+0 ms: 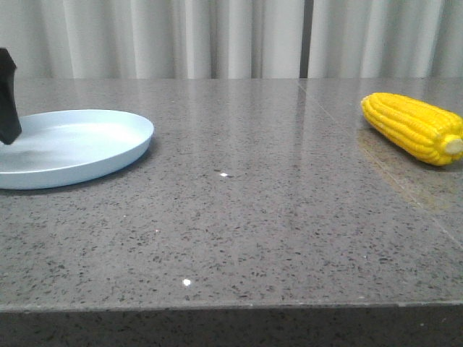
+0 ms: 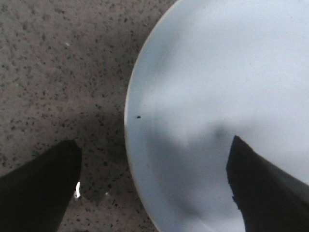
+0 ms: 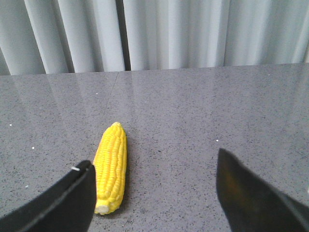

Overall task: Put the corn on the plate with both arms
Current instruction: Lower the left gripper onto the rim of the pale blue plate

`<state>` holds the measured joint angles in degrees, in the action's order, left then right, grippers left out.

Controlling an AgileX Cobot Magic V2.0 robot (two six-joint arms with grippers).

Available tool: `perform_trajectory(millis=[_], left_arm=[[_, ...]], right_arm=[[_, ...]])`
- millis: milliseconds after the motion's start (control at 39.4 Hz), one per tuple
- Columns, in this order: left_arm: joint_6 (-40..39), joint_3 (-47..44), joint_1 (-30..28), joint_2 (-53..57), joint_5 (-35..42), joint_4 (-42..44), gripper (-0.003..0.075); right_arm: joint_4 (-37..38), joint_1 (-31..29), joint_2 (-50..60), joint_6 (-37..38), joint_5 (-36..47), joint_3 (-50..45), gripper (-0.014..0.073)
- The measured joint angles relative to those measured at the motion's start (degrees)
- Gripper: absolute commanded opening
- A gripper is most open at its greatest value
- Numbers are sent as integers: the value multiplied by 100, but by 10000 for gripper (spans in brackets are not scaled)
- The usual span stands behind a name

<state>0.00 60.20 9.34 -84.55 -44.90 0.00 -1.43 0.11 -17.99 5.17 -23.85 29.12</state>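
The yellow corn (image 1: 414, 128) lies on the grey stone table at the far right, its pale stub end toward the front. In the right wrist view the corn (image 3: 111, 166) lies just beside one finger of my right gripper (image 3: 153, 166), which is open and empty. The pale blue plate (image 1: 108, 144) sits at the left. My left gripper (image 2: 154, 150) is open and straddles the plate's rim (image 2: 129, 130), one finger over the table and one over the plate. In the front view only one black finger (image 1: 8, 97) of it shows at the left edge.
The grey speckled table (image 1: 246, 217) runs to a front edge near the bottom of the front view. A seam (image 1: 376, 163) crosses it at the right. White curtains (image 1: 231, 36) hang behind the table.
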Motion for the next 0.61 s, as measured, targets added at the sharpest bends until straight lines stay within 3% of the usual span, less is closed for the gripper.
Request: perform_trajectory(millis=[229, 508, 610], left_arm=[[0, 8, 0, -119, 80, -45, 365], [0, 22, 0, -261, 103, -169, 313], [0, 45, 0, -286, 93, -167, 148]], right_arm=[[0, 0, 0, 0, 0, 0, 548], [0, 0, 0, 0, 0, 0, 548], [0, 0, 0, 0, -10, 0, 548]])
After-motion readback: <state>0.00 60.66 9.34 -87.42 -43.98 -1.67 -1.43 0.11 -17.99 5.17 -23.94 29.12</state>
